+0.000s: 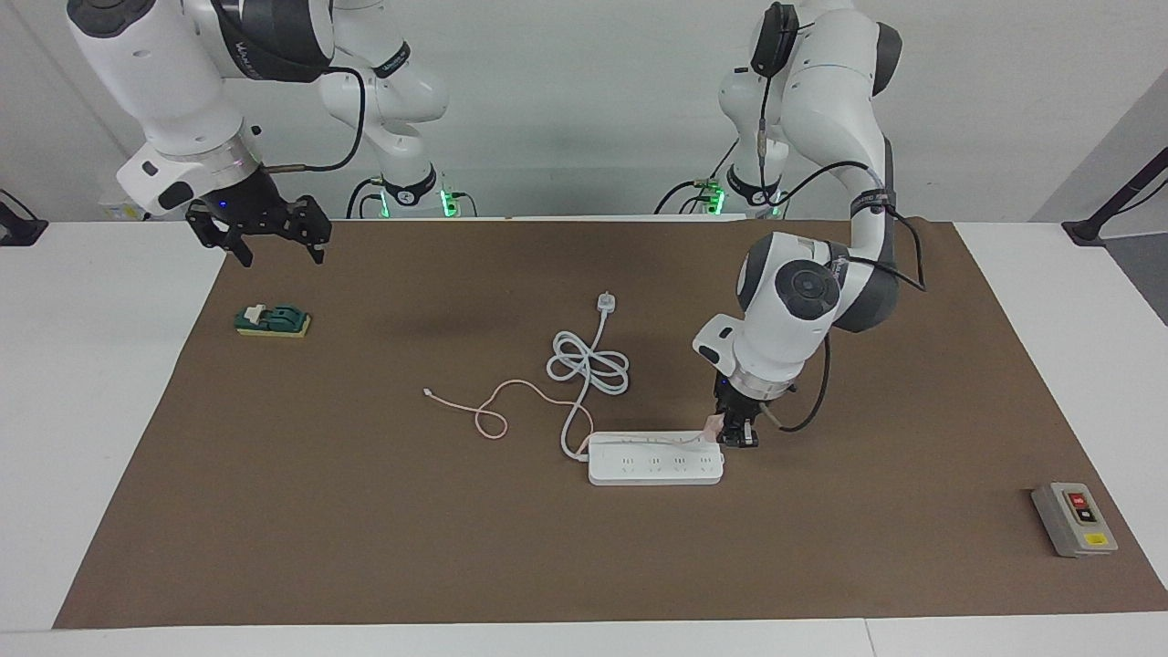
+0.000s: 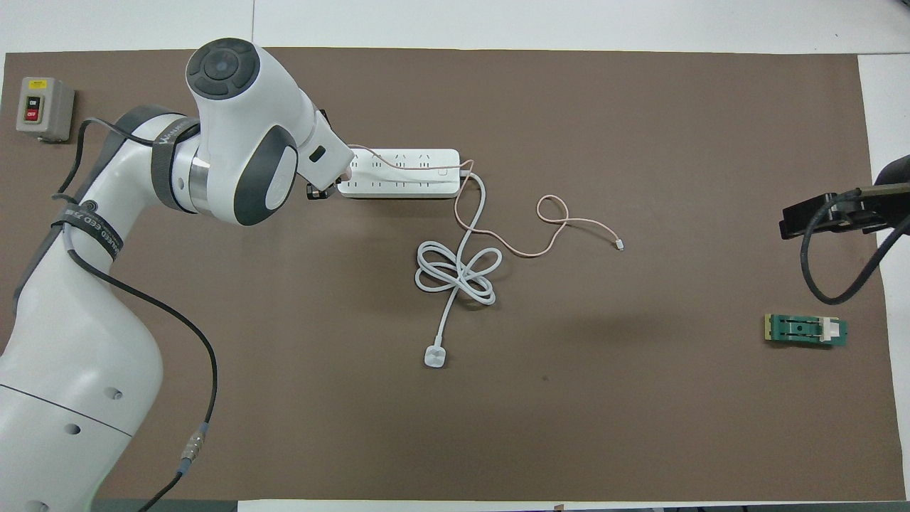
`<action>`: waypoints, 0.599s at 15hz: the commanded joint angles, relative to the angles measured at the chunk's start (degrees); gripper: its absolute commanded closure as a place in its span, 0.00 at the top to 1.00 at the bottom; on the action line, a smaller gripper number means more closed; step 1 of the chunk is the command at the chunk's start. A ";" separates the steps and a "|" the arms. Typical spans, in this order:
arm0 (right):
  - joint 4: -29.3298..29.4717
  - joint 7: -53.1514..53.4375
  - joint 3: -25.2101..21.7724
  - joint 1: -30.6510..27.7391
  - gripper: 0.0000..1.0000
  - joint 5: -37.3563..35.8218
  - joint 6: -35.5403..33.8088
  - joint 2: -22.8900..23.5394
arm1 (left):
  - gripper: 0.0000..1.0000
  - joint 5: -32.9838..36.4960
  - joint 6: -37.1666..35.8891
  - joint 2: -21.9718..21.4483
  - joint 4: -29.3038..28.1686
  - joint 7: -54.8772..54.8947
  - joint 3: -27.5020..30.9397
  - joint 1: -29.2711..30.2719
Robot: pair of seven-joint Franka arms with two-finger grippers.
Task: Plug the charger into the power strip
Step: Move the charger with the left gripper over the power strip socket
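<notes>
The white power strip (image 1: 655,458) lies flat mid-table, and it also shows in the overhead view (image 2: 398,173). My left gripper (image 1: 735,436) is low at the strip's end toward the left arm. It is shut on the pale pink charger (image 1: 713,423), which is held just above that end's nearer corner. In the overhead view my wrist hides the left gripper (image 2: 321,190) and most of the charger. The pink cable (image 1: 493,415) runs from the charger along the strip's top and loops over the mat (image 2: 551,213). My right gripper (image 1: 278,248) waits open, high over the right arm's end of the mat (image 2: 817,217).
The strip's thick white cord (image 1: 589,365) is coiled nearer the robots, ending in a white plug (image 1: 606,302). A green switch on a yellow base (image 1: 273,320) sits below the right gripper. A grey button box (image 1: 1074,518) stands at the left arm's end.
</notes>
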 commanded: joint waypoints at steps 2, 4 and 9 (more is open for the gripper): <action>-0.86 -0.99 0.64 -0.89 1.00 -0.82 0.55 -1.13 | 0.00 0.89 4.66 -2.69 -4.77 0.72 0.40 -0.11; -0.95 -0.90 0.64 -0.80 1.00 -0.73 0.46 -1.22 | 0.00 0.89 5.98 -2.86 -5.65 0.72 0.40 -0.28; -0.95 -0.81 0.64 -0.62 1.00 -0.73 0.37 -1.22 | 0.00 0.89 5.46 -2.78 -5.83 0.72 0.40 -0.55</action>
